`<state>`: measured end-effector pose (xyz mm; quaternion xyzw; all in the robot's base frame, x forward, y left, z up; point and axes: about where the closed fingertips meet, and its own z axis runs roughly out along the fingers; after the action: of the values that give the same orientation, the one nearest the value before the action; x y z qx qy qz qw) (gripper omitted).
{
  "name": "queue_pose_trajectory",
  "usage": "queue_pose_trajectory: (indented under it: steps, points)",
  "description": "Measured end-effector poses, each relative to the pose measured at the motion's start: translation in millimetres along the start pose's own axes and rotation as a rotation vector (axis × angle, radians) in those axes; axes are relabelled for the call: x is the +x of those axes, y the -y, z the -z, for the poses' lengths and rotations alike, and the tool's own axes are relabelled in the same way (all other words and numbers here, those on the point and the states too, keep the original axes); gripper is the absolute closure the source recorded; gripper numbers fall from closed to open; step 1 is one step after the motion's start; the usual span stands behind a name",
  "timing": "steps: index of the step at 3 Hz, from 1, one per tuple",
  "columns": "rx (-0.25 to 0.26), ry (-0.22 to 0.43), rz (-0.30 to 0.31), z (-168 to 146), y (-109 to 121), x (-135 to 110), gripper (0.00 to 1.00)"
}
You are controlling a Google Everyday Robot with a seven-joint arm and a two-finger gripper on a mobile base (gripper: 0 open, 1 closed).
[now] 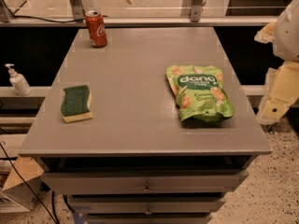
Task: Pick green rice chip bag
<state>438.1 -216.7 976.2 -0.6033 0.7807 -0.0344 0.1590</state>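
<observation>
I am watching the gripper (279,90) hanging beyond the grey table (135,129) edge, fully open; the green rice chip bag (200,93) is lying flat just left of it; I am favouring a downward pinch on its crinkly top; the sponge (76,103) and cola can (96,29) are sitting farther left.

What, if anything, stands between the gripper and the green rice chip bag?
Nothing visible does. The gripper hangs at the right edge of the view, past the right side of the table; the green rice chip bag lies near that side. The sponge and cola can sit away to the left.
</observation>
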Motion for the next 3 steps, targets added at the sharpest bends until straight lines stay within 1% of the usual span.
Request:
queue_pose_trajectory:
  steps: [1,2,3]
  points:
    - [0.0,0.0,0.0,0,0,0,0.0]
    - [-0.013,0.056,0.007,-13,2,-5,0.0]
    - [-0.027,0.137,0.011,-30,9,-11,0.0]
